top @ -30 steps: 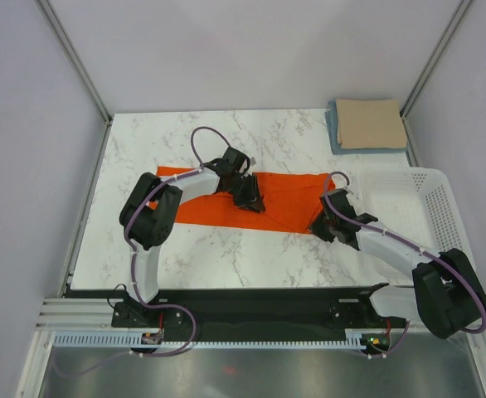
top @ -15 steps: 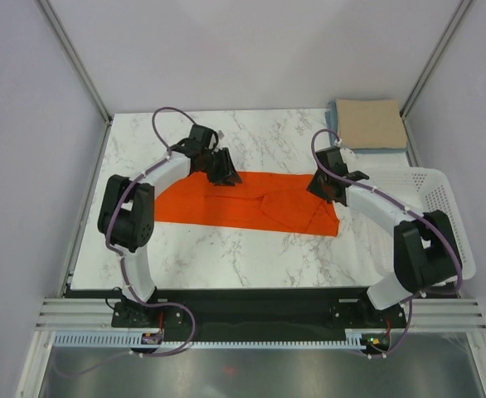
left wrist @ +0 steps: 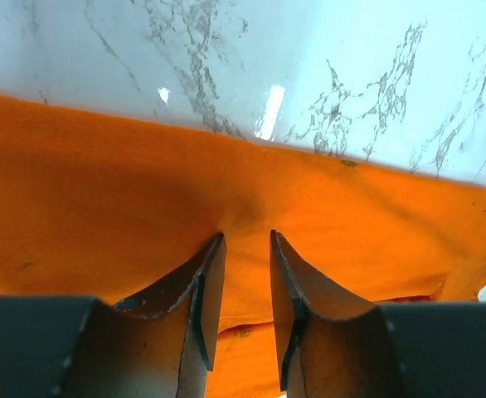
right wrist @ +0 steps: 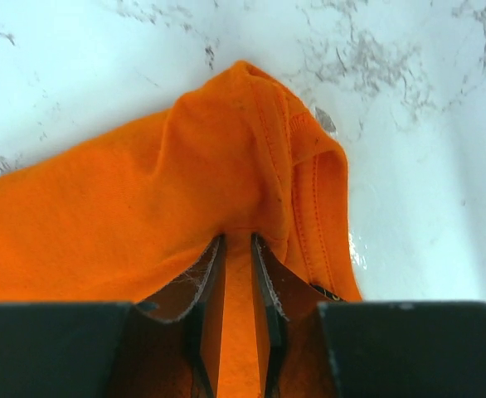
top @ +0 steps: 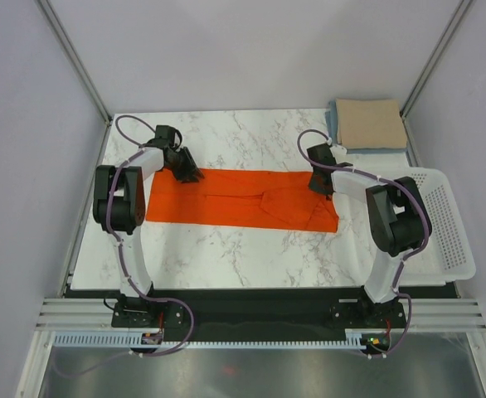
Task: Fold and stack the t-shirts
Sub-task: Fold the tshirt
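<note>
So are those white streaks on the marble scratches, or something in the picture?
Left wrist view: glare on the glossy table, and the orange t-shirt looks soft; right wrist view: marble washed out, stitching sharp; top external view: even light, faint shadows.

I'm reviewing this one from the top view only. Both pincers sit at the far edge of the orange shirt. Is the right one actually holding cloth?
Observer: Yes. In the right wrist view, the right pincer is closed on a strip of the orange t-shirt, just beside its stitched hem.
Operator: And the left?
Observer: The left pincer has its fingers further apart. Orange cloth fills the gap and puckers at the tips, but I cannot tell whether it is pinched.
Operator: Is there only one layer of cloth there?
Observer: It seems not. Low in the gap, the left wrist view shows the edge of another orange layer.
</note>
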{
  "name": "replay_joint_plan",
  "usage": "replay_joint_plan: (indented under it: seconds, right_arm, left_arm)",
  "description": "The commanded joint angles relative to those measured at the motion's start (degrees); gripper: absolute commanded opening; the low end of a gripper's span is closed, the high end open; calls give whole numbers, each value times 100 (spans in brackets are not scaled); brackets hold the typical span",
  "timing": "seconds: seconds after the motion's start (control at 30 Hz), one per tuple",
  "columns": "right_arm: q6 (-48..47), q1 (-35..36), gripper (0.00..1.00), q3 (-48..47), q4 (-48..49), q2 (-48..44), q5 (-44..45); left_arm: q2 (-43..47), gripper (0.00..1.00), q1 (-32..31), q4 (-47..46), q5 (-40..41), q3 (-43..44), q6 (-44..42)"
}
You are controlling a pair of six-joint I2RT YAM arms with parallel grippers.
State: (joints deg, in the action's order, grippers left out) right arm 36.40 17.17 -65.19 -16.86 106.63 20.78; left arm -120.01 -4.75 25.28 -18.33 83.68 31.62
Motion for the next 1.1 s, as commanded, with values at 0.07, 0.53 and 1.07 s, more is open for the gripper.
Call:
replay_joint_plan:
  seconds: [0.07, 0.53, 1.07]
  right_arm:
    - [-545, -20, 26, -64, 542, 244, 51]
    - [-1635, -12, 28, -2392, 781, 2080, -1479]
    - [-2252, -12, 37, -4890, 351, 2751, -1506]
  left_arm:
    - [-120, 39, 88, 337, 1050, -45, -279]
    - [926, 48, 967, 408, 366, -10, -58]
    - [2139, 48, 537, 593, -346, -949, -454]
